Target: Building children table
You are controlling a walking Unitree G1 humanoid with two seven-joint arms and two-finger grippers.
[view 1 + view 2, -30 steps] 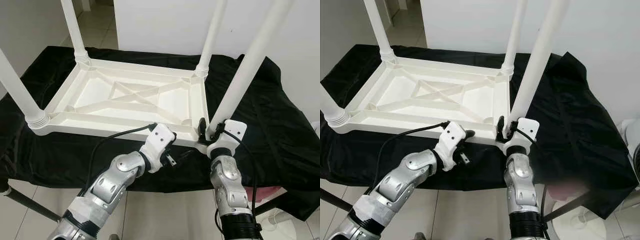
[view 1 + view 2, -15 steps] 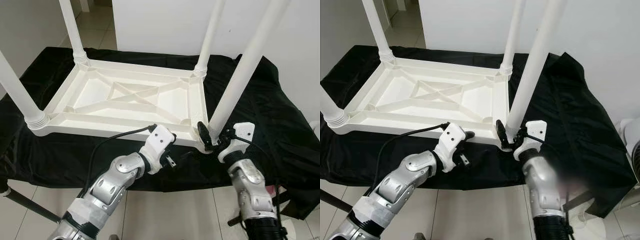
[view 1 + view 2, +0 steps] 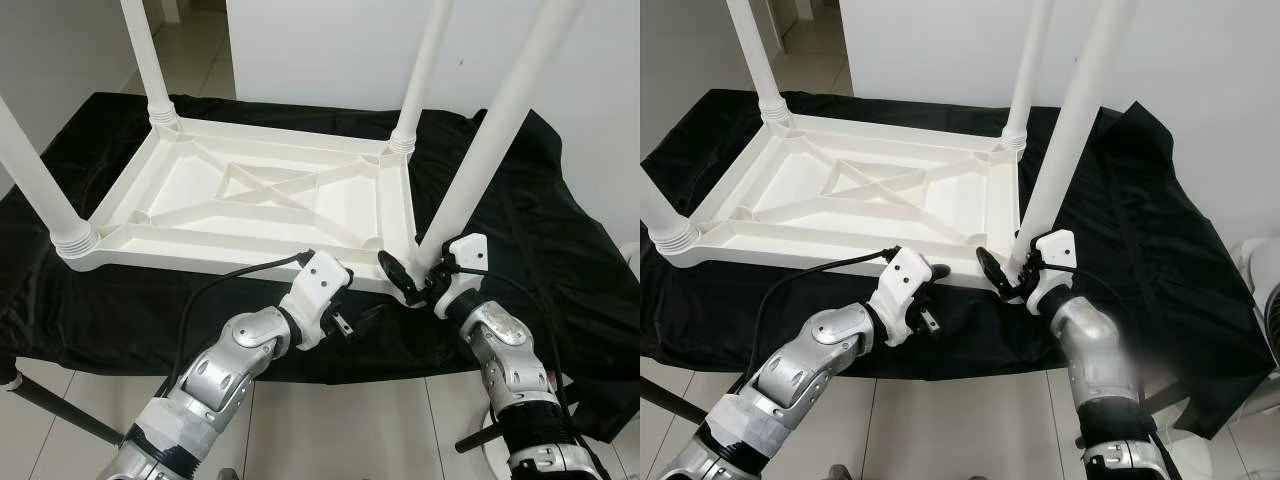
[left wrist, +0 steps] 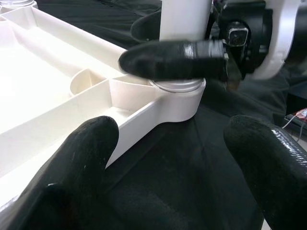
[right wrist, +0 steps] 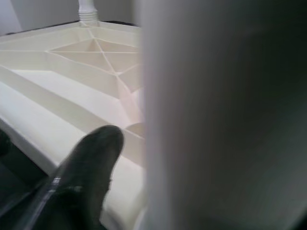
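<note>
Left eye view: upturned white children table [image 3: 270, 195] lies on the black-draped counter [image 3: 560, 240] across the upper middle of the frame, four legs standing up; the near-right leg [image 3: 480, 150] runs from its corner socket at lower centre-right up to the top right edge. Step in hand looks like seating or twisting that leg home; to do it well, keep the leg upright over the socket, grip low near the collar, turn without levering sideways, and brace the frame so it doesn't slide on the cloth. Right gripper [image 3: 418, 283] sits at the leg's base, lower centre-right, forearm coming up from the bottom right, wrist bent inward. Left gripper [image 3: 345, 318] at lower centre, just below the table's near rim, arm bent up from bottom left. Right eye view: same layout, right gripper's fingers [image 3: 992, 272] open around the leg's base. Left wrist view: left fingers [image 4: 91, 143] spread wide, holding nothing, pointed at the corner socket [image 4: 180, 96] mid-frame; one right finger lies across the leg just above it. Right wrist view: leg fills the right half of the frame, one finger [image 5: 86, 163] at lower left with a gap between it and the leg, so the right fingers look open around the leg.
</note>
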